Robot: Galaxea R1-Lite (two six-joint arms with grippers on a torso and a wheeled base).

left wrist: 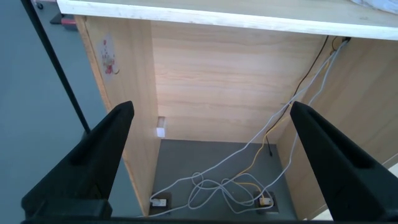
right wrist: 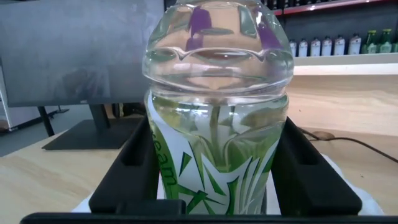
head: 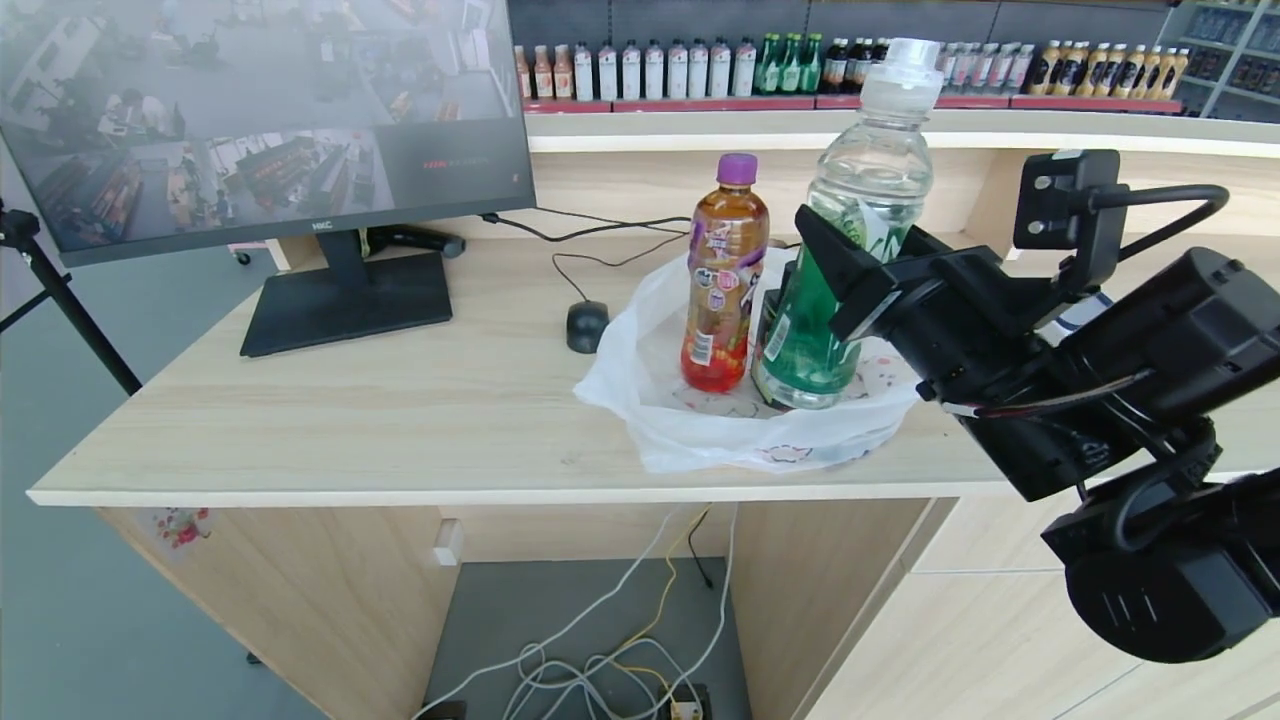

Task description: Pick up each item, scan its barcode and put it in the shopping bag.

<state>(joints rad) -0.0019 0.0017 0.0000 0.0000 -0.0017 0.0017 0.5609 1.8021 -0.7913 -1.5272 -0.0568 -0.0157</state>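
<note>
Grips the water bottle (head: 870, 170) with the right gripper (head: 850, 280), one finger pressed on each flank of the green label. Holds it upright, base down inside the rim of the white shopping bag (head: 700, 435) at mid-counter (head: 400, 400). Shares that bag with an orange drink bottle (head: 725, 270), purple-capped, just beside at the water bottle's 9 o'clock; touching or not, cannot tell.

Around the bag: at its 10 o'clock a dark mouse (head: 587, 325), cable trailing toward 12; farther out at 10 o'clock a monitor (head: 260, 110) on its stand; at 12 o'clock, well apart, a shelf of bottles (head: 700, 70).

Holds the left gripper (left wrist: 211, 109) in front of the counter edge, fingers spread wide apart, facing the open cavity below it, with loose cables (left wrist: 230, 186) on its floor.
</note>
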